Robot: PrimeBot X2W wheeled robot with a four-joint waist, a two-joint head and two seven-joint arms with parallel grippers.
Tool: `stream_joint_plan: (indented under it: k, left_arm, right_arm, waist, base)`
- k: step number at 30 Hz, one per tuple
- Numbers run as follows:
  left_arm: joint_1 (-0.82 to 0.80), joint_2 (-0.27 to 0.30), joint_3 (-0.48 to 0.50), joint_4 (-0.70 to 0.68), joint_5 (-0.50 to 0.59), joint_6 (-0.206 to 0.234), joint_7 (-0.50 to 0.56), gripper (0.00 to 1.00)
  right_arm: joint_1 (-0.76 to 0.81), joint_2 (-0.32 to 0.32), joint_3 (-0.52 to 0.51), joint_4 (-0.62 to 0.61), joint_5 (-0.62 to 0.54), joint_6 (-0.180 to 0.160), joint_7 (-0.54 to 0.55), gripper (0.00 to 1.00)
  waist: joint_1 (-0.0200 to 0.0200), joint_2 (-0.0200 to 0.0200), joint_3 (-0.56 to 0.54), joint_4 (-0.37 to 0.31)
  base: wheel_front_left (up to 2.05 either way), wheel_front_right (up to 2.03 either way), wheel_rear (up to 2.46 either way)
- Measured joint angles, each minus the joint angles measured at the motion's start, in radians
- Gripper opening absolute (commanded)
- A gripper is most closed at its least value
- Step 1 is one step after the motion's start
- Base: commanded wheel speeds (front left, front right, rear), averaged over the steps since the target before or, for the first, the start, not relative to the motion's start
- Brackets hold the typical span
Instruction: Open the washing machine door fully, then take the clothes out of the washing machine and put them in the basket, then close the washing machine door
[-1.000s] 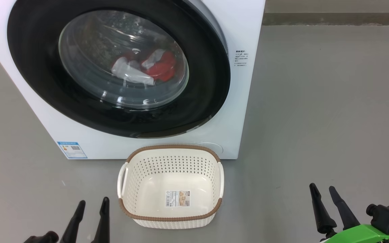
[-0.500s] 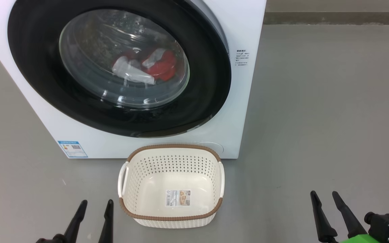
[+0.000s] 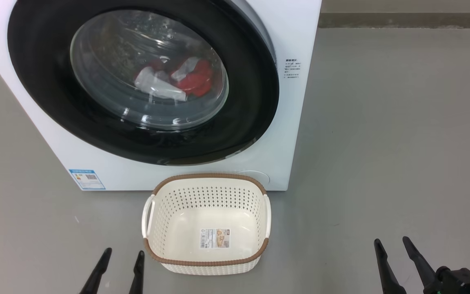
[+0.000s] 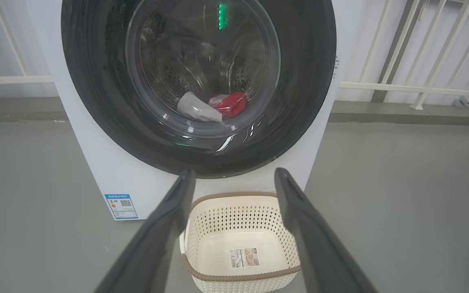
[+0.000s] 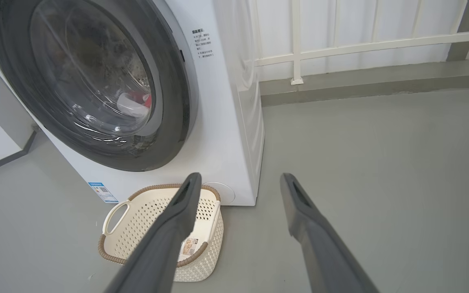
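The white washing machine (image 3: 296, 122) stands ahead, and the washing machine door (image 3: 43, 90), with its black rim and glass bowl, lies closed against the front. Through the glass I see the red and white clothes (image 3: 190, 79) low in the drum, also the clothes (image 4: 228, 103). The cream basket (image 3: 206, 178) sits on the floor just before the machine, with nothing in it but a label sticker. My left gripper (image 3: 124, 252) is open to the left of the basket. My right gripper (image 3: 391, 241) is open, far right of it. Both hold nothing.
A blue label (image 3: 87, 179) marks the machine's lower left corner. Grey floor (image 3: 402, 143) stretches to the right of the machine. A white railing (image 5: 360, 44) and a low ledge (image 5: 373, 81) run behind it.
Both grippers have drawn back toward the bottom edge of the head view, the left one also shifting slightly right. Door, clothes and basket are unchanged.
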Motion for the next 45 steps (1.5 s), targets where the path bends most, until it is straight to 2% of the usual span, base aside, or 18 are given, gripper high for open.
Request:
stream_joint_plan:
  k: [5,20,21,22,23,29,34,40,45]
  left_arm:
    - [0.002,0.009,-0.013,0.000,0.029,0.000,-0.009,1.00]
    - [0.002,0.019,-0.028,0.008,-0.001,0.000,-0.009,1.00]
    - [0.002,0.020,-0.030,0.008,-0.004,0.000,-0.009,1.00]
    - [0.001,0.020,-0.032,0.008,-0.007,0.000,-0.009,1.00]
    - [0.001,0.020,-0.034,0.008,-0.008,0.000,-0.009,1.00]
    - [-0.010,0.020,-0.042,0.008,-0.034,0.000,-0.009,1.00]
    - [-0.045,0.019,-0.058,0.005,-0.040,0.000,-0.009,1.00]
    - [-0.082,0.019,-0.094,0.005,-0.053,0.000,-0.009,1.00]
    - [-0.124,0.020,-0.118,0.006,-0.075,0.000,-0.009,1.00]
  right_arm:
    - [0.009,0.003,0.000,-0.008,-0.035,0.000,-0.010,1.00]
    - [0.009,0.010,-0.014,-0.024,-0.023,0.000,-0.010,1.00]
    - [0.009,0.011,-0.015,-0.029,-0.016,0.000,-0.010,0.75]
    - [0.008,0.011,-0.015,-0.033,-0.008,0.000,-0.010,0.21]
    - [0.007,0.011,-0.015,-0.035,0.013,0.000,-0.010,0.00]
    - [-0.069,0.012,0.004,-0.047,0.112,0.000,-0.012,0.00]
    - [-0.228,0.010,0.018,-0.051,0.222,0.000,-0.013,0.00]
    - [-0.414,0.005,0.023,-0.037,0.281,0.000,-0.016,0.00]
    - [-0.554,-0.032,0.025,-0.007,0.327,0.000,-0.016,0.00]
  waist:
    - [0.0000,0.0000,0.005,0.000]
    - [0.0000,0.0000,0.014,0.004]
    - [0.0000,0.0000,0.016,0.005]
    - [0.0000,0.0000,0.018,0.005]
    - [0.0000,0.0000,0.020,0.006]
    - [0.0000,0.0000,0.038,0.010]
    - [0.0000,0.0000,0.061,0.018]
    - [0.0000,0.0000,0.093,0.047]
    - [-0.0001,0.0000,0.127,0.079]
  base:
    - [0.00,0.00,0.00]
    - [0.00,0.00,0.00]
    - [0.00,0.00,0.00]
    - [0.00,0.00,0.00]
    - [0.00,0.00,0.00]
    - [0.00,0.00,0.00]
    - [0.00,0.00,0.00]
    - [0.00,0.00,0.00]
    - [0.00,0.00,0.00]
